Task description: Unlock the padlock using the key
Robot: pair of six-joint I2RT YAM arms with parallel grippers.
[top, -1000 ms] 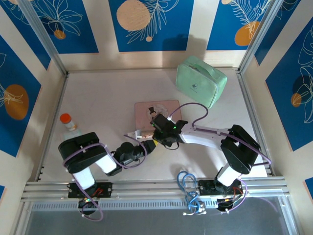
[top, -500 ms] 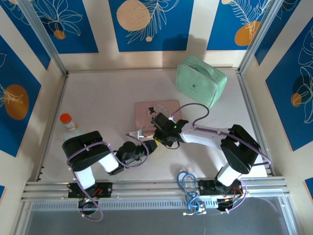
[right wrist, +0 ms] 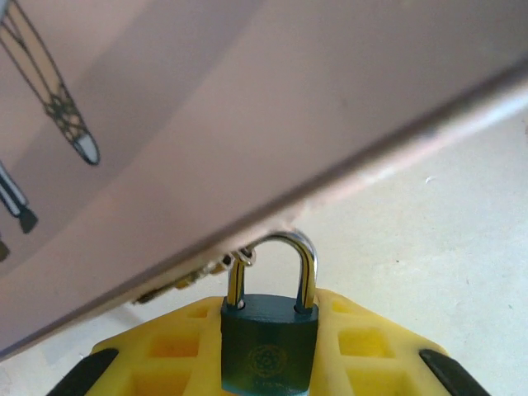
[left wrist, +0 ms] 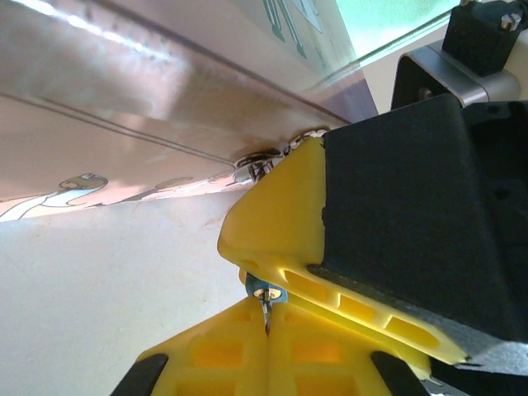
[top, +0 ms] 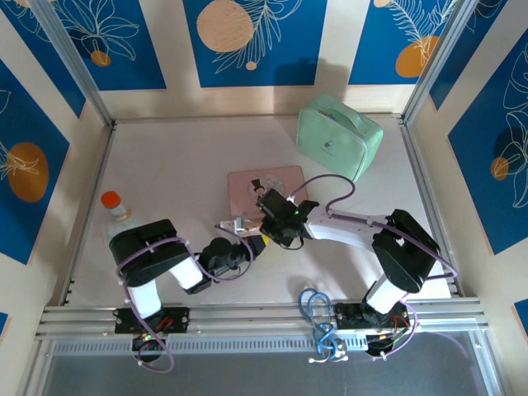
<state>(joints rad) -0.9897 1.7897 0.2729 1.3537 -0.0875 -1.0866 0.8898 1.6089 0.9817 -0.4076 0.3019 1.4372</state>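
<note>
Padlock point(right wrist: 268, 346) sits at the near edge of the pink tin point(right wrist: 247, 115), just above the tabletop point(right wrist: 437, 239). Its shackle points upward, passes through the tin's clasp point(right wrist: 235, 260), and both legs are seated in the body. Your right tool point(right wrist: 268, 367) is closed on the lock body. Your left tool point(left wrist: 268, 346) meets it from the opposite side, fingers pressed together on the key point(left wrist: 266, 315). The key's blade reaches the lock's blue underside. How far it enters the keyhole cannot be told.
</note>
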